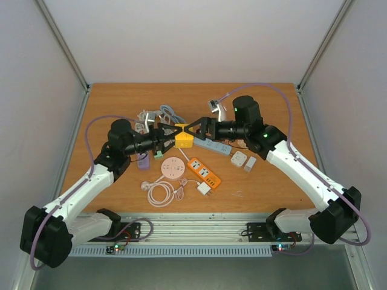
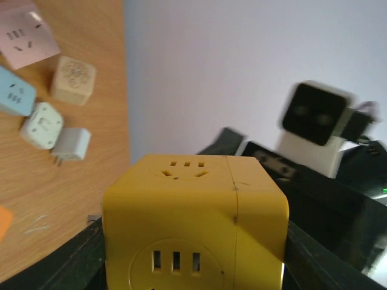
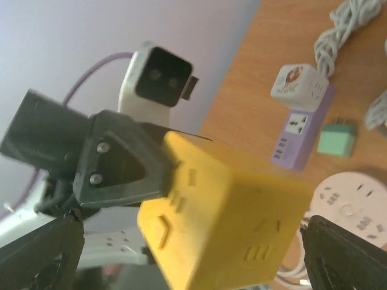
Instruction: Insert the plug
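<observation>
The yellow cube socket is held above the worktop, just past the far end of the orange power strip. The left gripper has its jaws pressed on two opposite faces of the cube. The right gripper faces it from the other side, jaws wide and clear of its sides. A round pink socket lies just left of the orange power strip, and a pale blue power strip lies beyond it.
</observation>
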`<action>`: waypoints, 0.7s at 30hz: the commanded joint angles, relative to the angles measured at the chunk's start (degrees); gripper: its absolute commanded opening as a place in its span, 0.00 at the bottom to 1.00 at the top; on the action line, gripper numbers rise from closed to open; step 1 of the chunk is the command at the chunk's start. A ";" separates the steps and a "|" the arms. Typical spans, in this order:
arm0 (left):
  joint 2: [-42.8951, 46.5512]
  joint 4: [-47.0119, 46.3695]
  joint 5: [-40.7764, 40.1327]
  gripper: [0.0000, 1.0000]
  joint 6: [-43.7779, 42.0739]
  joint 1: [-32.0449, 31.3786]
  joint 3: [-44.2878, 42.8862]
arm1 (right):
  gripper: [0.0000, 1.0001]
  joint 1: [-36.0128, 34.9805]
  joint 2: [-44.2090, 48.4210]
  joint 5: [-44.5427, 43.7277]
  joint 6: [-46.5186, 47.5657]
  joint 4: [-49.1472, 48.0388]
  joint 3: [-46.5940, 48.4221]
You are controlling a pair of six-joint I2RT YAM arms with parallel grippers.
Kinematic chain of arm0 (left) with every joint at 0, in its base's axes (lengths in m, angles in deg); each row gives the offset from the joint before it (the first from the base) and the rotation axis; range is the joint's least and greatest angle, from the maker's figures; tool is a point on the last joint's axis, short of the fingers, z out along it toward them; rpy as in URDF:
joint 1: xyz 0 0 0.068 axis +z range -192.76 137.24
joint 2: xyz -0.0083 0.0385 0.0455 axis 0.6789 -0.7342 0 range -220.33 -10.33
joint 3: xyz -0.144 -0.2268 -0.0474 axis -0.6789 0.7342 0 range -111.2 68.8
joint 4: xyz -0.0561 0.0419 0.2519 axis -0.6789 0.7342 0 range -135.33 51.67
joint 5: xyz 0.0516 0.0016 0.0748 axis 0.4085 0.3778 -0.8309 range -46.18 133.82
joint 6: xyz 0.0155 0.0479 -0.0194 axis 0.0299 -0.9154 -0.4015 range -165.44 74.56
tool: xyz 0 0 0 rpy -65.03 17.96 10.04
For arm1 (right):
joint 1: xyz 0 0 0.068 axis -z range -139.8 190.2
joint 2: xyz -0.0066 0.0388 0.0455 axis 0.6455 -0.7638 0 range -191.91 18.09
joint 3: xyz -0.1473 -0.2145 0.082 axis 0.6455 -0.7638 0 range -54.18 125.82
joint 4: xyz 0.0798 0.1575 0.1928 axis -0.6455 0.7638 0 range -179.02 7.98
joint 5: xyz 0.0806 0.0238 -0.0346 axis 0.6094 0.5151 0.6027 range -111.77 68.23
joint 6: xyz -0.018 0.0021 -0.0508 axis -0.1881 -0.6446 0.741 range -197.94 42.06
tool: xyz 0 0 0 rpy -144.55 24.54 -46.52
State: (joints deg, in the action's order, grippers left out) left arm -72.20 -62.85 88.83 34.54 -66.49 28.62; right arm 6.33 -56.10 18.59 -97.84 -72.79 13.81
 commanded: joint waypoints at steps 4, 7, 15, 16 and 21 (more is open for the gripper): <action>0.61 19.53 4.66 0.46 -18.56 -0.09 -6.12 | 0.96 -1.70 2.49 -1.04 45.86 19.52 8.36; 0.30 23.49 6.82 0.46 -22.83 -0.09 -6.91 | 0.93 -5.18 1.92 -5.99 56.58 22.75 10.19; 0.13 25.86 9.30 0.46 -26.51 -0.09 -6.84 | 0.95 -13.19 -2.83 -15.31 77.02 25.20 12.63; 0.17 26.05 9.49 0.46 -26.88 -0.09 -6.86 | 0.96 -13.42 -3.45 -16.23 77.56 24.80 12.73; 0.34 28.66 10.18 0.47 -29.54 -0.11 -7.41 | 0.96 -13.84 -6.74 -19.46 79.03 25.97 14.58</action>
State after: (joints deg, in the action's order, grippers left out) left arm -72.22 -35.00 96.44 8.84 -66.53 23.59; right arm -6.95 -60.84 4.01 -24.84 -48.60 25.61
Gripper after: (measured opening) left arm 0.607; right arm 0.962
